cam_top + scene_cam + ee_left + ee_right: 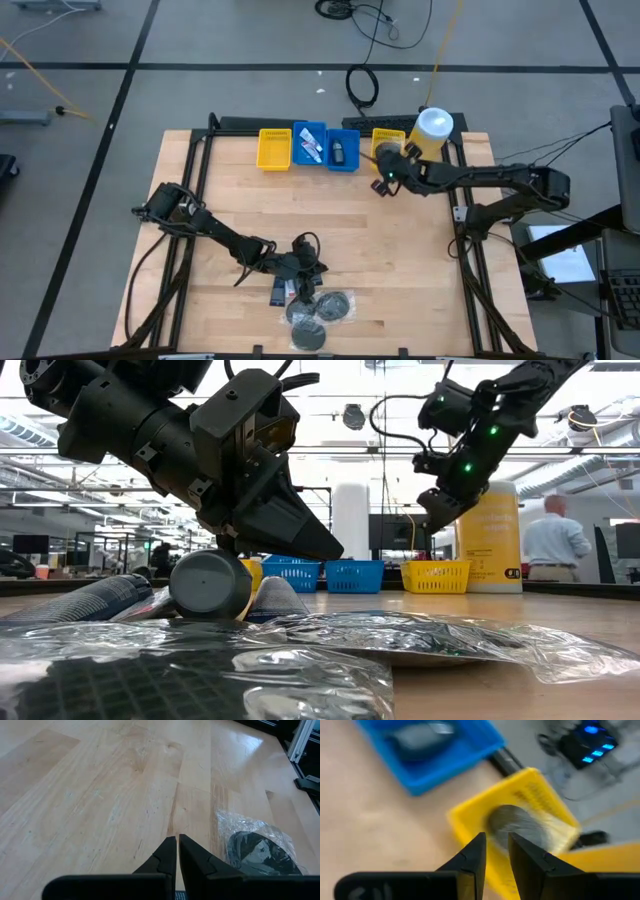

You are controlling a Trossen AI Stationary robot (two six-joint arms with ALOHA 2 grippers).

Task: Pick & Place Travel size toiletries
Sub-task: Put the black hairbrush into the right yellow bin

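Four bins [309, 147] lined at desk's [400, 260] far edge, puff [512, 822] seen in yellow bin [540, 800] under slightly parted, empty right gripper [381, 181], tube [308, 148] and bottle [339, 152] lodged in blue bins, left gripper [306, 283] closed, empty, by wrapped puffs [325, 308].

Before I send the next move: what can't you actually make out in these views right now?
- Right pincer: whether the grey puff lies in the yellow bin or hangs above it; right wrist view is motion-blurred.
- Left pincer: its contact with the items below, hidden by its own body in the high view.
- Blue bins: print on the contents too small to read from above.
- Crinkled wrap blocks the low view's foreground.
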